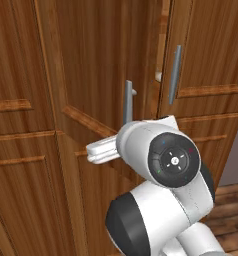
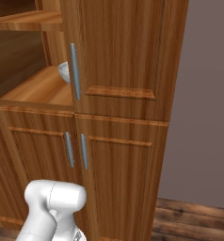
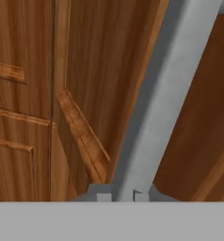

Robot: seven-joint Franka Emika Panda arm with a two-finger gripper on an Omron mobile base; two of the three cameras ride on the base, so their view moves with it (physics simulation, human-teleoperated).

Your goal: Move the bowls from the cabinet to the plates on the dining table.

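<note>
The job has only just begun. The robot is at the tall brown cabinet [image 2: 123, 61], and its gripper [image 3: 119, 194] is squeezed shut on a grey door handle [image 3: 168, 94]. In the hand view the bar runs up from right between the two small finger tips. In the left base view that door [image 1: 91, 75] looks swung part way out, with the handle sticking up just behind the robot's white wrist. So the step right now looks like pulling the door open. In the right base view the left side of the cabinet is open, and you can see a wooden shelf [image 2: 38, 89]. A pale bowl [image 2: 64, 71] sits on that shelf, half hidden behind the edge of the shut door next to it. I can see one bowl only, and I cannot tell which of the two it is. No bowl has been picked up yet. Both bowls most likely wait to be lifted out, carried to the table and set down on the plates.
</note>
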